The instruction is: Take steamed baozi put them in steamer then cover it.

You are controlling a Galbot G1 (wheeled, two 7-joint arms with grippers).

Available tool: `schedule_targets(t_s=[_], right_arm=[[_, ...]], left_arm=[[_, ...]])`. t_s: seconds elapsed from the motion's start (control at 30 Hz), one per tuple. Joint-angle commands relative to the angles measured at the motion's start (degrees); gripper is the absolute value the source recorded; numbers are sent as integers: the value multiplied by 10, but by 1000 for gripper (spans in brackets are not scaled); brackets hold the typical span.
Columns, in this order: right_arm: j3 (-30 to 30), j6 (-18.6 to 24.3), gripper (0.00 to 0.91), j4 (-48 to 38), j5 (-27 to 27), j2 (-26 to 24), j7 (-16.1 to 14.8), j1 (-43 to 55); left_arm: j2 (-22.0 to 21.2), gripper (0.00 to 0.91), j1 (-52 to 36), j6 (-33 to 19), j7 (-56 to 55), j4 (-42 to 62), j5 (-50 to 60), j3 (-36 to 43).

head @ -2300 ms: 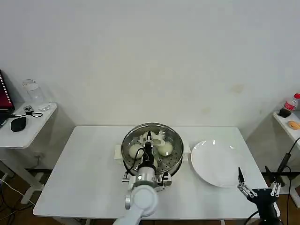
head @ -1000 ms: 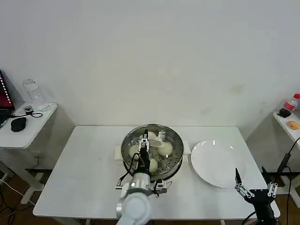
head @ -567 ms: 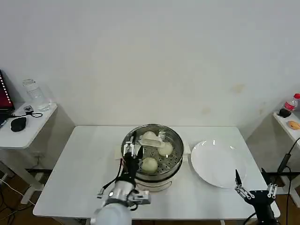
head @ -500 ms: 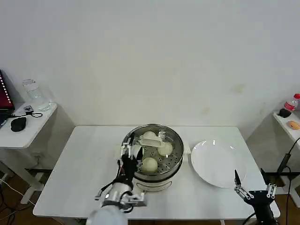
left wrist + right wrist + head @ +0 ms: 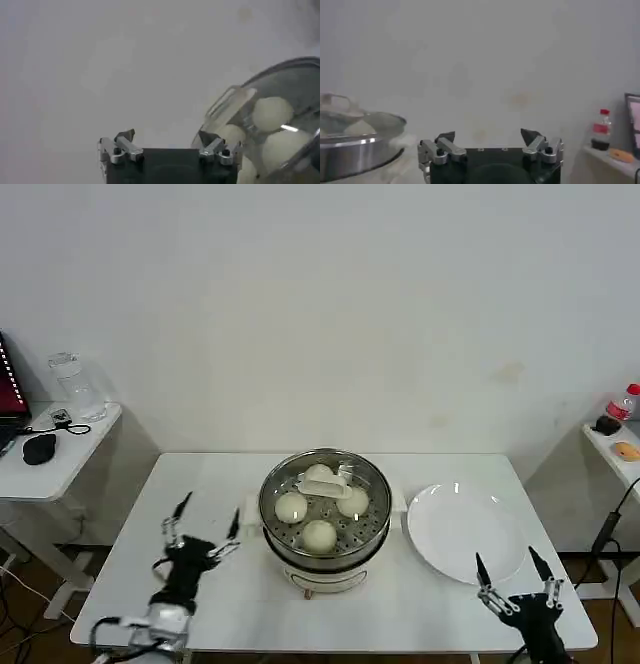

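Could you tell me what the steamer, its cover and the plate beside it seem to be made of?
The steamer looks like polished stainless steel: its wall is shiny and mirror-like. The cover seems to be clear glass with a metal rim, since the baozi show through it. The plate is glossy white, probably ceramic or melamine; its surface catches highlights.
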Motion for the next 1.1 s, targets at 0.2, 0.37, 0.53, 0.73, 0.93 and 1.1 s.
schedule_targets(t_s=[0.2,0.37,0.53,0.73,0.93,1.1], right_arm=[[-58,-91,907,51,-23,-21,17,-40],[-69,-101,907,48,-29,-30,18,-47],[-74,-98,907,47,-32,-31,17,-46],[-78,-89,907,42,-40,-28,16,-44],[-82,-82,907,39,-46,-26,15,-47],[-85,-92,907,43,-44,-26,26,-48]], left_arm=[[-31,907,174,-81,-28,1,-196,-130],[-40,907,174,-77,-27,-2,-188,-131],[-48,907,180,-74,-23,-4,-171,-132],[-52,907,186,-68,-21,-11,-159,-130],[-50,907,189,-68,-20,-16,-154,-123],[-49,907,193,-62,-15,-19,-146,-119]])
